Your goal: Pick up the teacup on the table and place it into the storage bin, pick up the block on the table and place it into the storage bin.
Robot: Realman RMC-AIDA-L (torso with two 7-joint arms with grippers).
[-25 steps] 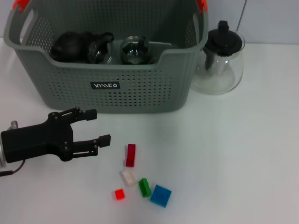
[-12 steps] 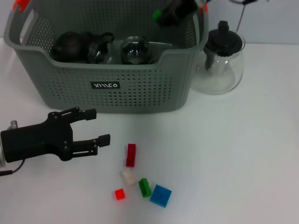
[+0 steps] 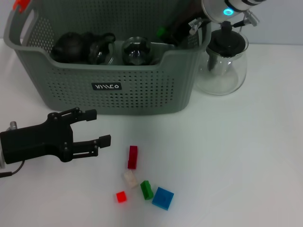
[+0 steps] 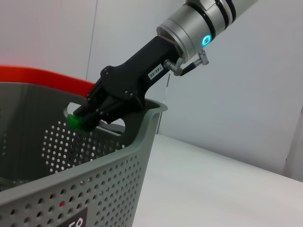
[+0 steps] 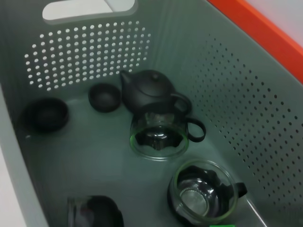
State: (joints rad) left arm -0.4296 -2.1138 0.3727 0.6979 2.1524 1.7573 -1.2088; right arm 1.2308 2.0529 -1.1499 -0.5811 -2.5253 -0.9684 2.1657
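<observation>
The storage bin (image 3: 109,87) stands at the back of the table. My right gripper (image 3: 166,32) reaches over its right end from the upper right, shut on a small green block (image 3: 161,32). The left wrist view shows those fingers (image 4: 102,106) pinching the green block (image 4: 75,121) just inside the bin's rim (image 4: 142,124). Two dark teacups (image 5: 104,97) lie on the bin floor in the right wrist view. My left gripper (image 3: 99,126) is open and empty, low over the table at the front left. No teacup shows on the table.
Loose blocks lie at the front centre: a long red one (image 3: 132,157), white (image 3: 129,178), small red (image 3: 121,196), green (image 3: 146,189), blue (image 3: 162,198). A glass teapot with black lid (image 3: 222,61) stands right of the bin. A black teapot (image 5: 149,90) and glass pots (image 5: 158,135) lie inside.
My right arm has come in from the top right and moved down over the bin's right end with the green block. The left arm has not moved.
</observation>
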